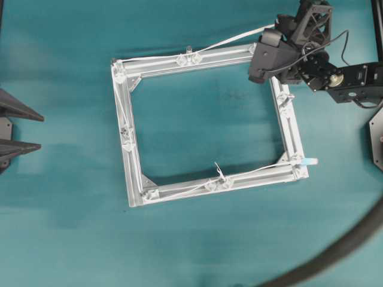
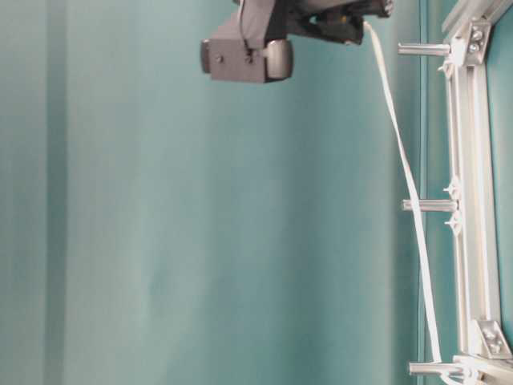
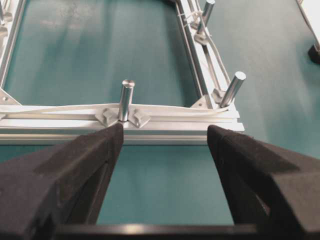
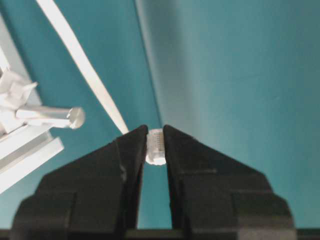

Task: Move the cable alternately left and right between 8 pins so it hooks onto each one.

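The right end effector (image 4: 155, 145) is clenched on the small whitish connector plug at the end of the cable (image 4: 82, 67); the plug sits pinched between the 2 black fingertips (image 4: 135, 145), and the flat white cord leaves it up and to the left, taut. In the overhead view this end effector (image 1: 266, 57) hovers over the frame's (image 1: 209, 57) top right corner, raised above the desk (image 1: 203, 119), with the cable (image 1: 233, 39) running from it down to the frame's top bar. From there the cord follows the frame past the pins (image 1: 189, 58) on the top bar, down the left bar, then along the bottom bar to the bottom right corner.

The left end effector (image 3: 160, 145) stands released, its 2 fingers (image 3: 85, 155) spread wide and gripping nothing. It waits well to the left of the frame's (image 3: 125, 132) left bar, level with a pin (image 3: 126, 100) where the cable (image 3: 165, 111) lies flat along the bar.

Inside the frame the teal desk is bare, and open desk surrounds the frame on every side. A thick dark hose (image 1: 335, 251) curves across the corner of the desk beyond the frame's bottom right.
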Available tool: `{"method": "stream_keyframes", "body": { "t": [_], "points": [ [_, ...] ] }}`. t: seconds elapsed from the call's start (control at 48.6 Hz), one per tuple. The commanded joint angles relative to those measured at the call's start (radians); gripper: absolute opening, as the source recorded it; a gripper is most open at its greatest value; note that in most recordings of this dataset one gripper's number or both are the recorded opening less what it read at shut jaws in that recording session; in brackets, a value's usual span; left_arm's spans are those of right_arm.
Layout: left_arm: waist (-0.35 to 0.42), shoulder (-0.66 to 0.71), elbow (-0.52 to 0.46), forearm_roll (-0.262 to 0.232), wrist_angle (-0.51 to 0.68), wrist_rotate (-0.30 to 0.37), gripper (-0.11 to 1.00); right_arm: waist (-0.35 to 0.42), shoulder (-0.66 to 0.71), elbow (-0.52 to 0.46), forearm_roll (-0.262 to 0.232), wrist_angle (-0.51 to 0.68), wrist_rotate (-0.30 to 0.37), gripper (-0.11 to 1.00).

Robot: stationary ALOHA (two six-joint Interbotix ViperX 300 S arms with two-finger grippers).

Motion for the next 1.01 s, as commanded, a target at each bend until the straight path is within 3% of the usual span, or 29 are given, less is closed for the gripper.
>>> {"method": "stream_keyframes", "body": {
  "t": [0.0,0.123,0.226,0.432,0.699,0.802,0.987],
  "points": [
    [0.003,0.017,-0.026,0.003,-0.005,-0.008,0.78,-0.035,-0.015,-0.005,-0.028,-0.018,0.021,0.13],
    [0.003,0.017,-0.026,0.003,-0.005,-0.008,0.78,-0.075,-0.011,-0.005,-0.103,-0.057,0.092,0.13],
    [0.003,0.017,-0.026,0.003,-0.005,-0.008,0.78,-0.091,0.000,0.000,-0.137,-0.083,0.153,0.13],
    [0.003,0.017,-0.026,0.003,-0.005,-0.008,0.78,-0.106,0.026,0.034,-0.133,-0.216,0.273,0.13],
    [0.003,0.017,-0.026,0.003,-0.005,-0.008,0.78,-0.107,0.028,0.064,-0.124,-0.225,0.374,0.13],
    [0.003,0.017,-0.026,0.003,-0.005,-0.008,0.78,-0.106,0.018,0.055,-0.084,-0.230,0.394,0.13],
    [0.003,0.017,-0.026,0.003,-0.005,-0.008,0.78,-0.100,-0.002,0.040,0.130,-0.249,0.407,0.13]
  ]
}}
